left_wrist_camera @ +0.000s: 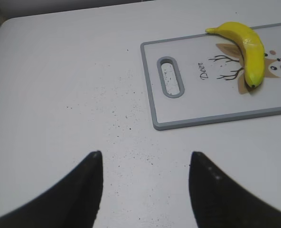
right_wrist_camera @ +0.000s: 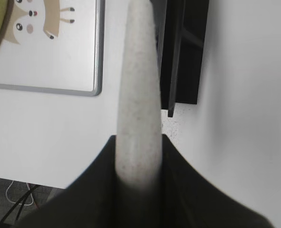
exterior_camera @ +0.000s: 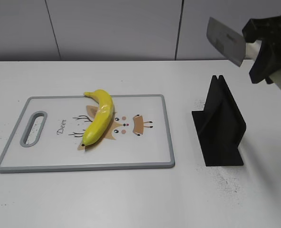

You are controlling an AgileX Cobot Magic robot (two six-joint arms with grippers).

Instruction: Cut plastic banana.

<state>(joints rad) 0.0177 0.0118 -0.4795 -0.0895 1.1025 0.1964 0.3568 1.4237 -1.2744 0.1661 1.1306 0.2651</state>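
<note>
The right claw point(exterior_camera: 266, 47) hangs high at the upper right of the exterior view, well above the desk point(exterior_camera: 131, 199); it is clamped on the pale handle of a knife point(exterior_camera: 225, 40), whose broad grey blade juts up and to the left, clear of everything; in the right wrist view the handle point(right_wrist_camera: 138, 95) runs straight out between the two dark fingers point(right_wrist_camera: 90, 190), pressed on both sides. The left claw point(left_wrist_camera: 145, 185) sits high over bare desk, its two black fingertips point(left_wrist_camera: 86, 183) spread wide apart with nothing between them, and it is well apart from the board.

The plastic banana point(exterior_camera: 100, 118) lies on the cutting board point(exterior_camera: 45, 164), near the board's middle and over the printed deer face; its long axis runs from the far edge of the board diagonally toward the near left, the stem end at the far side, the dark blossom tip nearer the camera; its curve bows to the right.

The board is white with a grey rim and a slot handle at its left end; a black knife stand point(exterior_camera: 219, 123) sits on the desk to the right of it, apart from the board; the desk is white and speckled with small dark specks; pale wall panels rise behind.
</note>
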